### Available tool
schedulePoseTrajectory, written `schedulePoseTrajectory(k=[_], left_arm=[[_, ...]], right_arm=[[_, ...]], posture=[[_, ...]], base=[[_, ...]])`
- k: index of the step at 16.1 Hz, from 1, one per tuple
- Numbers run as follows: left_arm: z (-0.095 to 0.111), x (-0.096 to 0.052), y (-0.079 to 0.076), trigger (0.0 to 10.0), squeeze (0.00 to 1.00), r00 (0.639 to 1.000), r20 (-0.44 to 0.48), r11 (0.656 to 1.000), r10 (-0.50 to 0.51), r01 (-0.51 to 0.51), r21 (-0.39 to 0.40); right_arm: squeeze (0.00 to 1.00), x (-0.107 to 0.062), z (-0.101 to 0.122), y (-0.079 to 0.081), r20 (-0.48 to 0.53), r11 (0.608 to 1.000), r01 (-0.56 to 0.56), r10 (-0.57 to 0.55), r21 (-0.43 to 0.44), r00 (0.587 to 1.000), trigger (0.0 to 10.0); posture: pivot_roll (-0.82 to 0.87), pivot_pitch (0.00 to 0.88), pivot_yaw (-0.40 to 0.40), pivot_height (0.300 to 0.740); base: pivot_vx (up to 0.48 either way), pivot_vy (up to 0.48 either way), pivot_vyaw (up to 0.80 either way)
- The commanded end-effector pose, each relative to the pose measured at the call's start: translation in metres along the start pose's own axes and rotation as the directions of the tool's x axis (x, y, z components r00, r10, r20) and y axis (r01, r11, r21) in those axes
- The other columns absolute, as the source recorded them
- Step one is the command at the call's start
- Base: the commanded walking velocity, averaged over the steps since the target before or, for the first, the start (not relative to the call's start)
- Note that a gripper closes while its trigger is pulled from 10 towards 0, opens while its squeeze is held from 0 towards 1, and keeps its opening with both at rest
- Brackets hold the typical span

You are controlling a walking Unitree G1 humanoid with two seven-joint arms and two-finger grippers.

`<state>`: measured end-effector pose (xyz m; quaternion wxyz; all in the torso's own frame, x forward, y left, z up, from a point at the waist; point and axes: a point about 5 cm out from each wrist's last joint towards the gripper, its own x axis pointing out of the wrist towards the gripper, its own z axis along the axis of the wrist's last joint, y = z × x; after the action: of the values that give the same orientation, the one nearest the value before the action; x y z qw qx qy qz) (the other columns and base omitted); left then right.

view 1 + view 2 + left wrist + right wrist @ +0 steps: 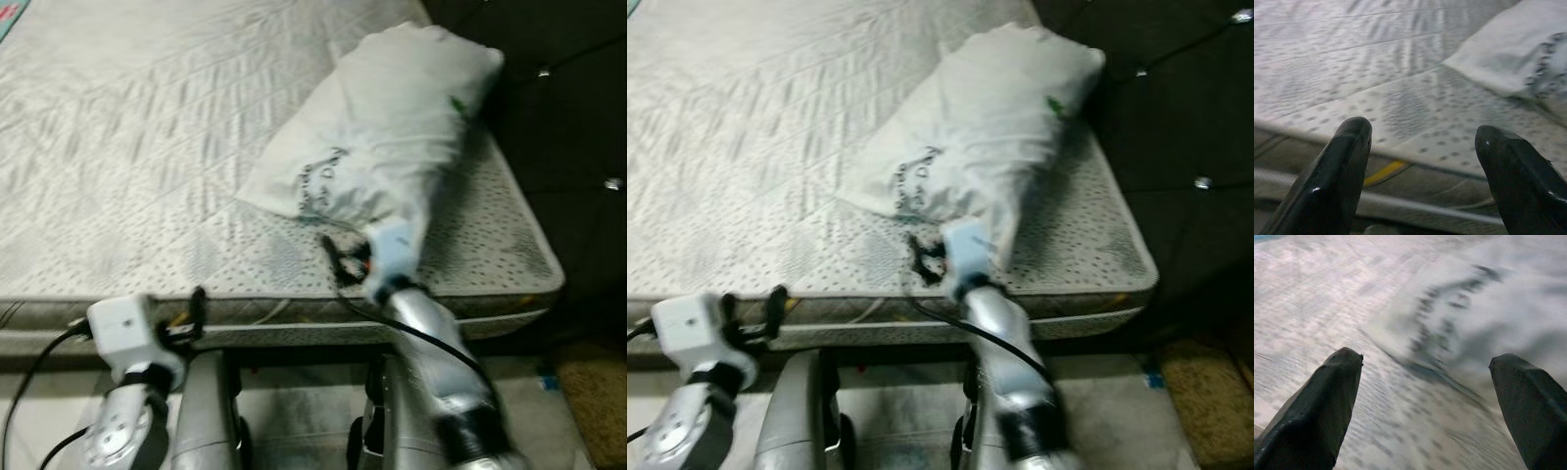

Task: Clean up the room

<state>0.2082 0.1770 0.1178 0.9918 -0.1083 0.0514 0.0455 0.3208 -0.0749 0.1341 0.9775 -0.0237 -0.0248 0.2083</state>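
The white pillow [377, 127] lies askew at the upper right of the bare mattress [147, 147], not yet gripped. The right claw [1425, 382], fingers spread, reaches toward its near corner, blurred; the left claw [1420, 147] hangs spread at the mattress edge. Tidying seems barely begun.

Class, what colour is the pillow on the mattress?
White, with dark printed lettering: the pillow shows best in the left eye view.

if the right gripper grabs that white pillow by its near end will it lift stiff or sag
Probably sag: the pillow looks soft and creased. It likely feels light for its bulk. The right gripper, open at its near end, may pinch only loose cover.
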Motion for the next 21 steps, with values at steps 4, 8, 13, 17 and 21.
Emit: schedulePoseTrajectory(k=[4,8,13,17,21], left_arm=[[0.006,-0.013,0.0,10.0,0.0,1.0,-0.001,1.0,0.023,-0.023,0.004],[0.011,-0.031,0.001,10.0,0.0,0.999,-0.019,0.999,0.038,-0.038,0.016],[0.012,-0.035,0.0,10.0,0.0,0.999,-0.035,0.999,0.042,-0.041,0.02],[0.012,-0.034,-0.003,10.0,0.0,0.999,-0.042,0.999,0.033,-0.032,0.018],[0.013,-0.033,-0.003,10.0,0.0,0.999,-0.043,1.0,0.029,-0.028,0.014]], right_arm=[[0.0,0.011,-0.009,-0.014,-0.035,0.989,0.145,-0.146,-0.03,0.989,10.0],[0.0,0.033,-0.005,-0.035,-0.071,0.933,0.352,-0.357,-0.069,0.931,10.0],[0.0,0.044,0.018,-0.081,-0.028,0.836,0.506,-0.522,-0.213,0.852,10.0],[0.0,0.037,0.023,-0.104,0.027,0.75,0.588,-0.61,-0.303,0.792,10.0],[0.0,0.04,0.009,-0.087,-0.043,0.881,0.424,-0.441,-0.21,0.896,10.0]], posture=[[0.16,0.268,-0.051,0.557],[0.23,0.291,-0.051,0.557],[0.23,0.303,-0.053,0.557],[0.24,0.294,-0.05,0.557],[0.22,0.28,-0.052,0.557]], base=[[0.0,0.0,0.0],[0.0,0.0,0.0],[0.0,0.0,0.0],[0.0,0.0,0.0],[0.0,0.0,0.0]])
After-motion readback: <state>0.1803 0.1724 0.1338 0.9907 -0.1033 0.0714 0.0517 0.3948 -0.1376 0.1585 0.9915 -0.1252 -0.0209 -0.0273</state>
